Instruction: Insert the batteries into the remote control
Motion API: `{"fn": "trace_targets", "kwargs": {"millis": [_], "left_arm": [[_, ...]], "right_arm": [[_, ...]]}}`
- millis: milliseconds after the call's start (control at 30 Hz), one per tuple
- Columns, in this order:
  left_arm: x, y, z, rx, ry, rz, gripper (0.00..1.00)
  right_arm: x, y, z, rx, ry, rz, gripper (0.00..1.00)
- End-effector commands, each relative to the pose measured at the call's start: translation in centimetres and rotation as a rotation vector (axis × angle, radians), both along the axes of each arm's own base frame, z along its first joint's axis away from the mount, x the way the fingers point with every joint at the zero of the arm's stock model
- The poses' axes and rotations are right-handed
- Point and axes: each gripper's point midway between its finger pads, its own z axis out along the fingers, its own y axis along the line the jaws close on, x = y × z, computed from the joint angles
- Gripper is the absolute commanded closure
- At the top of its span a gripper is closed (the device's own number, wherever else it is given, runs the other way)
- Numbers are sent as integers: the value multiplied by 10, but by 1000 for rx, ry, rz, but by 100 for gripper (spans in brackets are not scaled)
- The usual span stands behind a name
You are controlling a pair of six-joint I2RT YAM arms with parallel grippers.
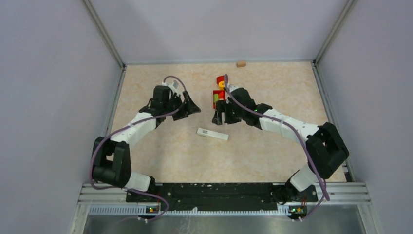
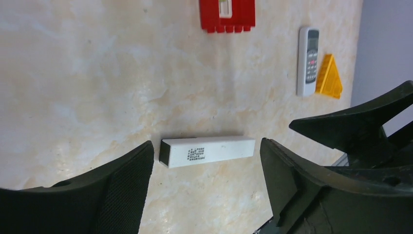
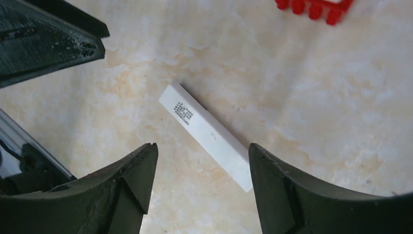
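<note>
Marbled tabletop (image 1: 272,87), white bar (image 1: 212,134) btwn L fingers (image 2: 126,185) & R fingers (image 3: 287,190), both apart

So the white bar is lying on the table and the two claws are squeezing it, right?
No. The white bar lies on the table, but the left gripper and right gripper are both open and apart from it, as the top view shows.

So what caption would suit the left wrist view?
Open left hand framing a white labelled bar on the table; red block, buttoned remote and yellow wedge beyond.
</note>
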Motion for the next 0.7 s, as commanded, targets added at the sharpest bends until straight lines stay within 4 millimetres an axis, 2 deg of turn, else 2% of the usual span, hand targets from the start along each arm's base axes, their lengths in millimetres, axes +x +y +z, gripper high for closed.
{"fn": "trace_targets", "kwargs": {"millis": [0, 33, 100, 200, 300, 467, 533, 667], "left_arm": [[8, 37, 31, 99, -57, 164, 11], [7, 48, 32, 126, -53, 215, 2], [5, 70, 34, 177, -46, 306, 1], [-3, 90, 39, 211, -47, 373, 1], [-10, 102, 43, 217, -57, 408, 1], [-14, 112, 49, 211, -81, 431, 1], [-14, 113, 50, 210, -81, 429, 1], [-13, 110, 52, 194, -78, 422, 1]], "right_arm": [[-7, 19, -11, -140, -85, 363, 29], [-8, 19, -19, -195, -91, 406, 29], [-8, 19, -34, -325, -122, 474, 29], [-10, 22, -54, -478, -152, 569, 28], [-10, 27, -64, -523, -145, 615, 28], [-11, 31, -71, -530, -151, 649, 29], [-10, 30, -75, -555, -147, 647, 34], [-7, 23, -83, -606, -137, 634, 53]]}}
